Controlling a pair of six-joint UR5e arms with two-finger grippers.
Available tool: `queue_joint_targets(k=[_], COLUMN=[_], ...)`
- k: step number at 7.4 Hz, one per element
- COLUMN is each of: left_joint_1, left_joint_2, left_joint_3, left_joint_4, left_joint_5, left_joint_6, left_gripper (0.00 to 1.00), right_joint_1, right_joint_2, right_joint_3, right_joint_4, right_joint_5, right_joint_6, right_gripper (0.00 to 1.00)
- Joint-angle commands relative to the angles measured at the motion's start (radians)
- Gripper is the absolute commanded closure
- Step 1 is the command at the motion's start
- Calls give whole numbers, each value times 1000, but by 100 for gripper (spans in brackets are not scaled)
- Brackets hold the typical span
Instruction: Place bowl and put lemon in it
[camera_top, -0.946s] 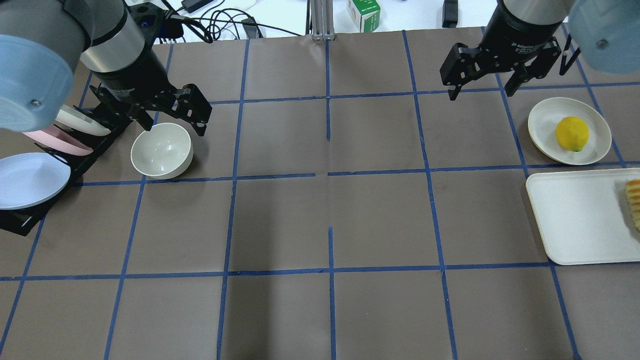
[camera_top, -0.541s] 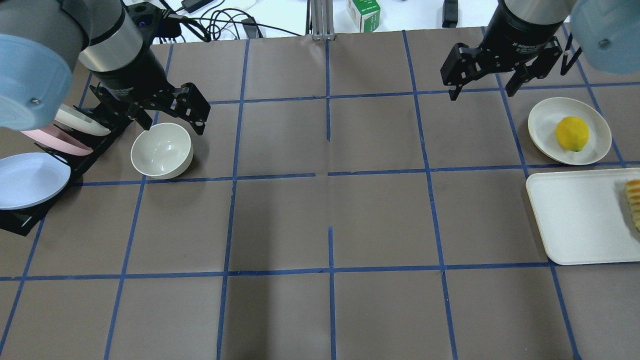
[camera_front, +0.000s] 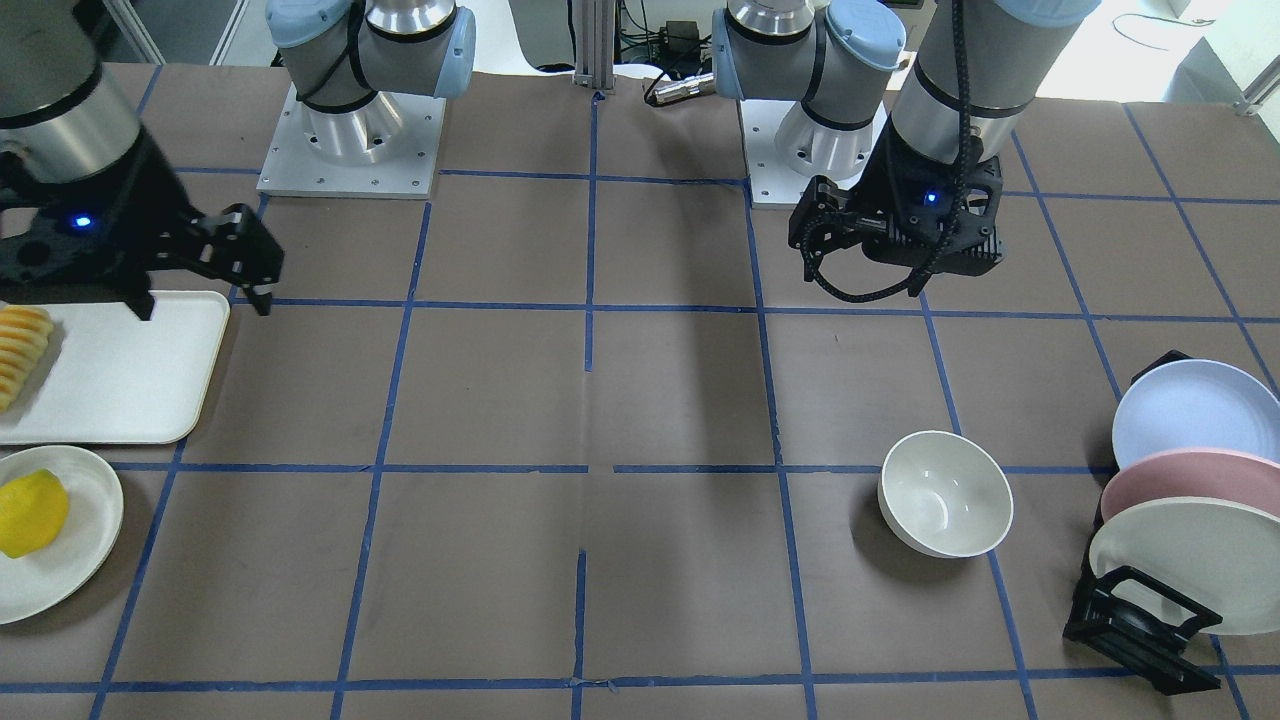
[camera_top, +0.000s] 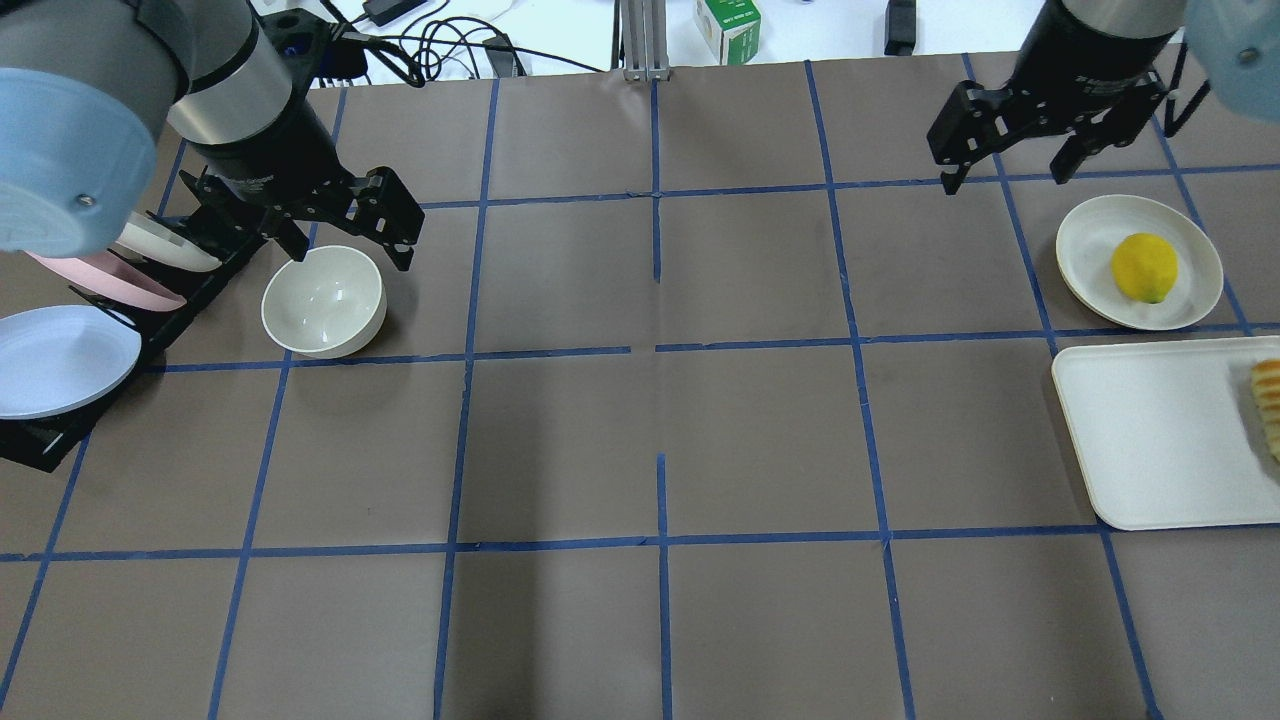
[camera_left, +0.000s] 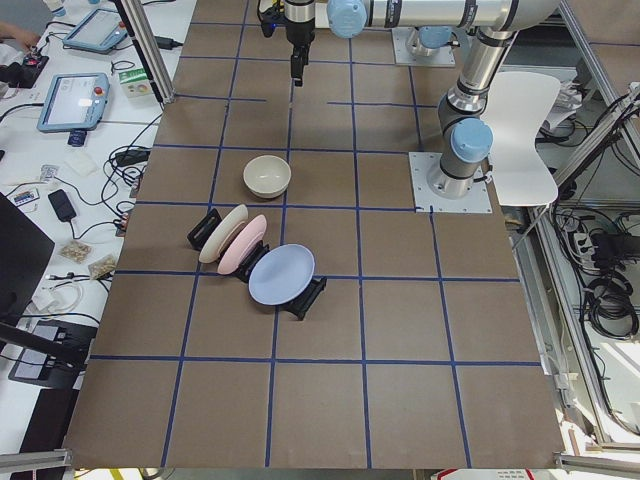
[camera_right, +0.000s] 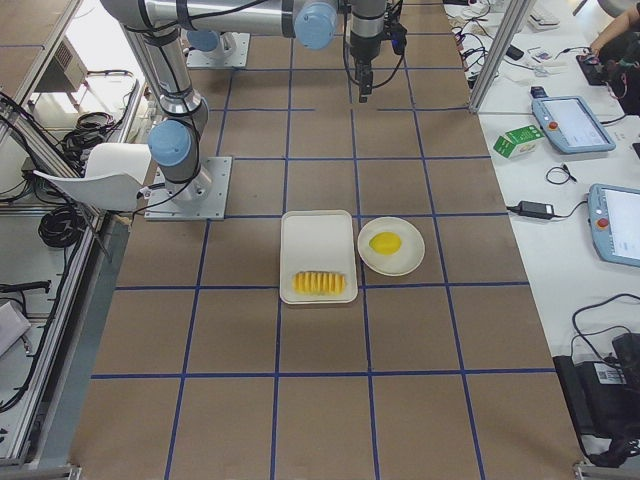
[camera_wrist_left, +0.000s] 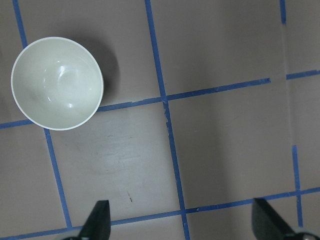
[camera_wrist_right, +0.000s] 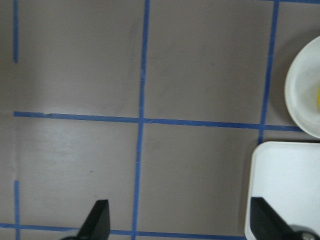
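The off-white bowl (camera_top: 323, 302) stands upright and empty on the brown mat at the left; it also shows in the front view (camera_front: 945, 493) and the left wrist view (camera_wrist_left: 57, 83). My left gripper (camera_top: 348, 255) is open and empty, above the mat just behind the bowl and not touching it. The yellow lemon (camera_top: 1144, 267) lies on a flat cream plate (camera_top: 1085, 235) at the far right. My right gripper (camera_top: 1002, 180) is open and empty, up in the air behind and to the left of that plate. The right wrist view shows the plate's edge (camera_wrist_right: 300, 95) and part of a white tray.
A black rack (camera_top: 60, 330) with three pastel plates stands left of the bowl, close to my left arm. A white tray (camera_top: 1150, 440) with ridged sliced food (camera_top: 1268, 400) lies in front of the lemon's plate. Cables and a small box lie beyond the table's far edge.
My right gripper has moved to the right, toward the plate with the lemon, still open. The left gripper has shifted only slightly. Bowl and lemon have not moved.
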Motion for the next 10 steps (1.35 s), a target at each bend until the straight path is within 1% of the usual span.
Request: queue_joint_targets(k=[1,2,3,4,5,6,7,8,9,10], left_joint_1=[-1,-1,1,11,72,161,236,295,339,394], left_joint_2=[1,-2,5,-1,-16,-47,-86,-146,-197,-244], left_joint_3=[-3,-5,-6,-20,-35,-55,-72,-86,-103,-119], left_joint_4=[-1,-3,-6,11,49,135,204,292,343,387], left_joint_5=[2,4,7,5,5,4,4,1,2,-3], left_joint_6=[0,1,21,23,20,26,30,53,116,129], left_gripper=[0,0,0,0,0,0,0,0,0,0], right_joint_1=[-273,-338,-378,-388,-388,-388,-388,-388,-386,-386], right_joint_2=[42,85,122,133,133,141,195,307,364,438], right_joint_3=[-13,-35,-65,-84,-84,-70,-60,-40,-40,-38], right_joint_4=[4,-19,-31,-27,-26,-34,-106,-219,-238,-323], right_joint_5=[-37,-36,-34,-36,-36,-25,-23,-32,-31,-28], right_joint_6=[-299,-388,-419,-421,-421,-427,-426,-427,-418,-418], right_gripper=[0,0,0,0,0,0,0,0,0,0])
